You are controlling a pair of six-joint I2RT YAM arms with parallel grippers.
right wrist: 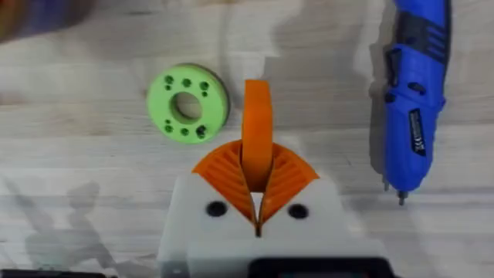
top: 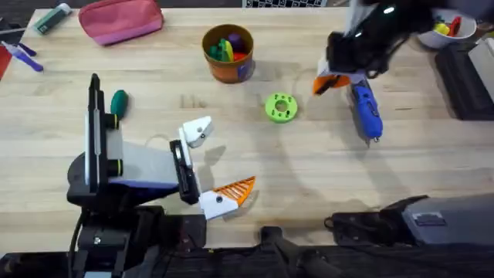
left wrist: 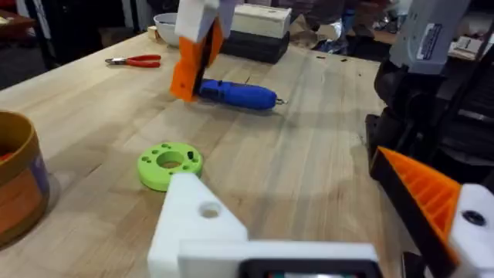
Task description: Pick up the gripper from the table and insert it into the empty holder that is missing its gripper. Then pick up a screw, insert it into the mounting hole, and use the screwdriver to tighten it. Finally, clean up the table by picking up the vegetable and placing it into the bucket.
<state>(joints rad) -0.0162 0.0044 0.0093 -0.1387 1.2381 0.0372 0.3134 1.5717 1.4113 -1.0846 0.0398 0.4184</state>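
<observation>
The right gripper [right wrist: 257,202], closed on the orange fingertip [right wrist: 257,123], hovers well right of the left gripper [top: 202,166], whose open fingers include a bare white mount [left wrist: 202,224].

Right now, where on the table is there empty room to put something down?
Bare wood lies between the green disc and the table's near edge, and between the pink pouch and the orange bucket. It is mostly bare too around the blue screwdriver.

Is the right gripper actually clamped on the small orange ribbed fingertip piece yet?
Touching. In the right wrist view the right gripper has its orange pads closed against both sides of the orange ribbed fingertip, which stands between them.
</observation>
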